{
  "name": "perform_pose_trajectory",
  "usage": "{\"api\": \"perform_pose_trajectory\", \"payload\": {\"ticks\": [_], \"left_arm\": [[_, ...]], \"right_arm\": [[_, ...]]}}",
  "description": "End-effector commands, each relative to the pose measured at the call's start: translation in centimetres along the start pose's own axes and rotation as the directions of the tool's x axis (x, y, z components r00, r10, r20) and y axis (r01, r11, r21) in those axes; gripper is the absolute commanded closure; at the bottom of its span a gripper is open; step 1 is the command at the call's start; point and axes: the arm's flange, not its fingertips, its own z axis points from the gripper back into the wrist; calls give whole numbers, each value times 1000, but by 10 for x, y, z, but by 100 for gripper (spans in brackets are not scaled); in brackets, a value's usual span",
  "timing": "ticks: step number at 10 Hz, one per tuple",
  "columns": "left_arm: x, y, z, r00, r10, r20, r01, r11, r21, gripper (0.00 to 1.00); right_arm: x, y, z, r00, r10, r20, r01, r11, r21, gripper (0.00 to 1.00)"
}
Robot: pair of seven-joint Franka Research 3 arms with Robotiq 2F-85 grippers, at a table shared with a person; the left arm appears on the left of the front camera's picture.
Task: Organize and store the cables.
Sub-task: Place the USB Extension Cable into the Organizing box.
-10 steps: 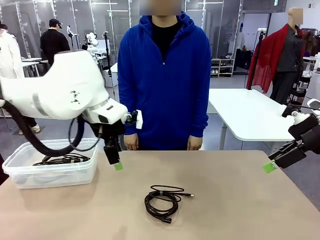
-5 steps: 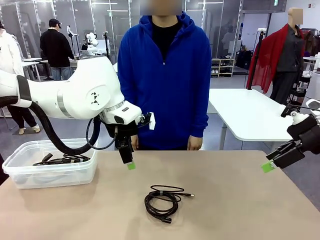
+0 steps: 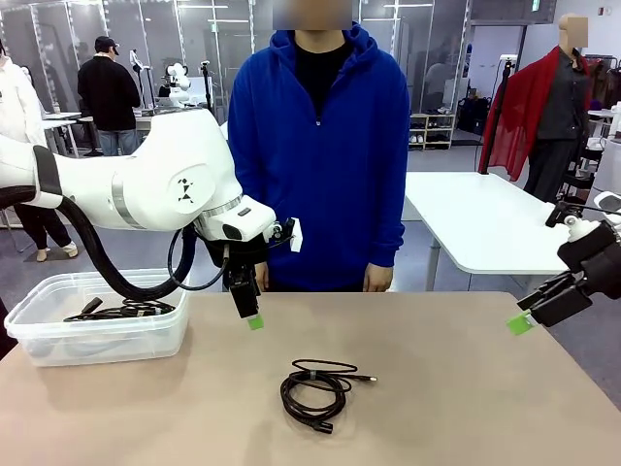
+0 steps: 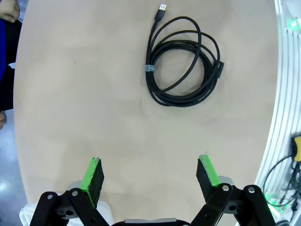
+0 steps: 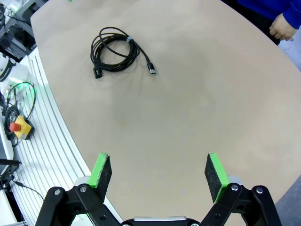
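One coiled black cable (image 3: 315, 388) lies flat on the tan table, near the front middle. More black cables (image 3: 116, 311) rest inside the clear plastic bin (image 3: 39, 345) at the left. My left gripper (image 3: 247, 313) hangs above the table, up and left of the loose coil, pointing down. In its wrist view the left gripper (image 4: 150, 176) stands open with nothing between the pads, and the cable (image 4: 181, 61) lies ahead of it. My right gripper (image 3: 524, 320) hovers at the table's right edge. The right gripper (image 5: 157, 172) is open and empty, far from the cable (image 5: 115, 49).
A person in a blue hoodie (image 3: 320, 146) stands at the far edge, hands down by the tabletop; one hand (image 5: 282, 26) shows in the right wrist view. Bare tabletop (image 3: 466, 388) surrounds the coil.
My left arm shifted a little rightward, then held still. The right gripper stayed in place.
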Motion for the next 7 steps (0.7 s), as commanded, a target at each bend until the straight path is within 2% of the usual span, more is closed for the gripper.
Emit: {"api": "perform_pose_trajectory", "payload": {"ticks": [1,2,3,4,7], "left_arm": [[-1,0,-1,1000,2,0,-2,1000,5,0],[0,0,0,1000,0,0,0,1000,0,0],[17,9,1,1000,26,0,-26,999,-47,0],[39,18,1,999,15,-44,-16,999,-31,0],[76,35,-14,996,-17,-92,13,999,-44,0]], "right_arm": [[0,1,2,1000,0,-2,0,1000,-2,0],[0,1,2,1000,0,-2,0,1000,-2,0],[0,1,2,1000,0,-2,0,1000,-2,0],[0,1,2,1000,0,-2,0,1000,-2,0],[0,1,2,1000,0,-2,0,1000,-2,0]]}}
